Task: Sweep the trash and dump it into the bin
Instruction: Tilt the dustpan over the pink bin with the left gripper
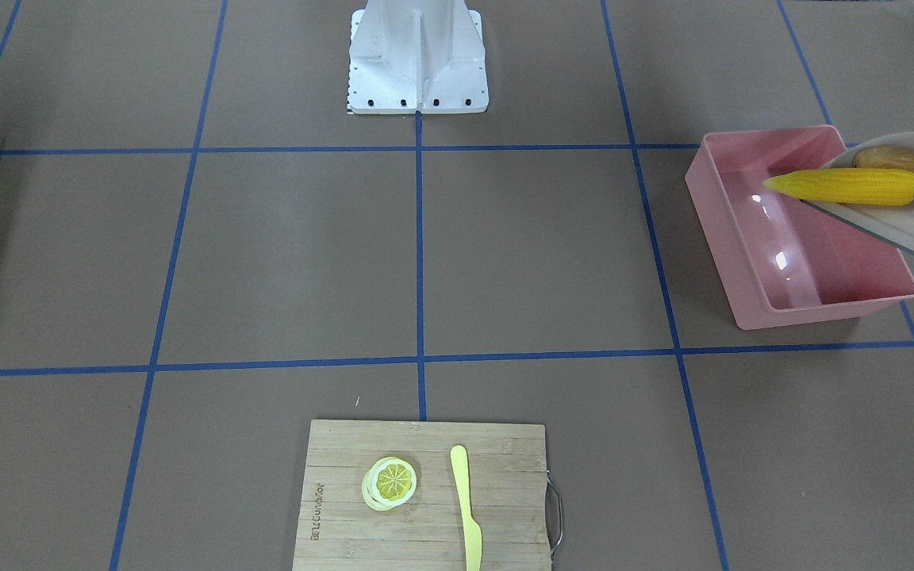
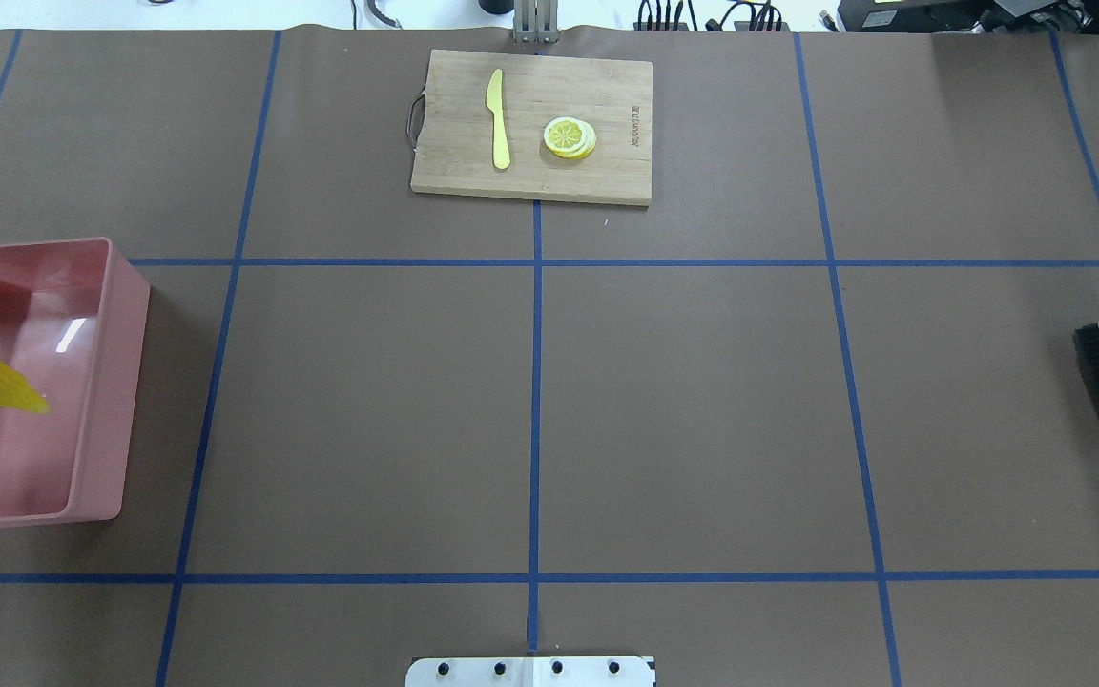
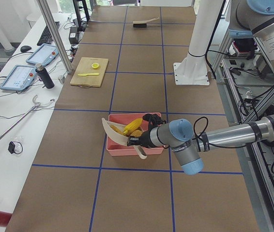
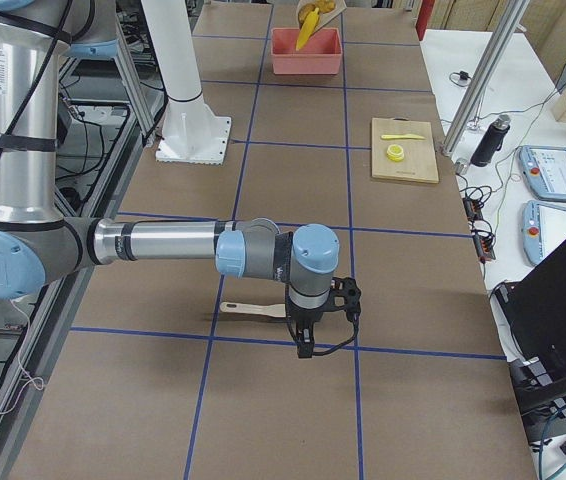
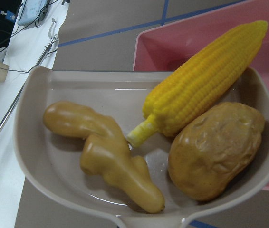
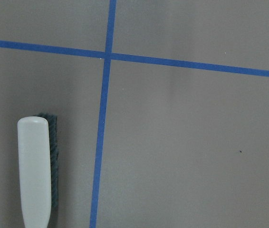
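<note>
Sweeping is looking done: corn [image 5: 206, 80], potato [image 5: 213, 149] and ginger [image 5: 106, 152] are sitting in the dustpan [image 5: 77, 90], leaning over the bin [image 1: 822, 313], not dumped yet. I can tell the left gripper [image 3: 133, 141] is gripping and the right gripper [image 4: 303, 348] is not.

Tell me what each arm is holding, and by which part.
Left gripper carries the dustpan, apparently by its handle. Right gripper holds nothing; the brush lies on the table.
</note>
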Available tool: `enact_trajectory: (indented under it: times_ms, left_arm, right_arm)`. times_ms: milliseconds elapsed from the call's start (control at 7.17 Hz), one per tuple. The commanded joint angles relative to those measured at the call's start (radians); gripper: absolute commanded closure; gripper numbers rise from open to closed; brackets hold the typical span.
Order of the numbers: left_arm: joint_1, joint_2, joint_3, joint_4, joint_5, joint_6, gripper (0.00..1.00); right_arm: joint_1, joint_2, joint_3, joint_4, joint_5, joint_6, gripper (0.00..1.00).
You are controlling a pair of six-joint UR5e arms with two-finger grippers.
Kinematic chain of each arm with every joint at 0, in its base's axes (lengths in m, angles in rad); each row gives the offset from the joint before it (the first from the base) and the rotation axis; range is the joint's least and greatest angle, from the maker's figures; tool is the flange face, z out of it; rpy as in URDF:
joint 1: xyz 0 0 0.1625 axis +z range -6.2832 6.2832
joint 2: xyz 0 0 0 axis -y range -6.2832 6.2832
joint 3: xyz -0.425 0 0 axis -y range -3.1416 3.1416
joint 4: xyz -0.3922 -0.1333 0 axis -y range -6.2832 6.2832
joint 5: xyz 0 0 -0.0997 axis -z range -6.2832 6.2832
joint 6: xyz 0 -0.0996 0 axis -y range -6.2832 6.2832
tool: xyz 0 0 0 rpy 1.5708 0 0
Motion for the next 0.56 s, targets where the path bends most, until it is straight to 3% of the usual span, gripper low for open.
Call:
enact_trajectory:
  times_ms: [0, 418]
  left_arm:
    - [0.0, -0.006, -0.022, 0.026, 0.027, 0.071, 1.0]
    - [0.006, -0.023, -0.037, 0.027, 0.082, 0.132, 1.0]
  right_arm:
    - [0.001, -0.013, -0.017, -0.001, -0.016, 0.004, 0.0]
    - [-0.001, -0.001, -0.029, -0.001, -0.007, 0.009, 0.0]
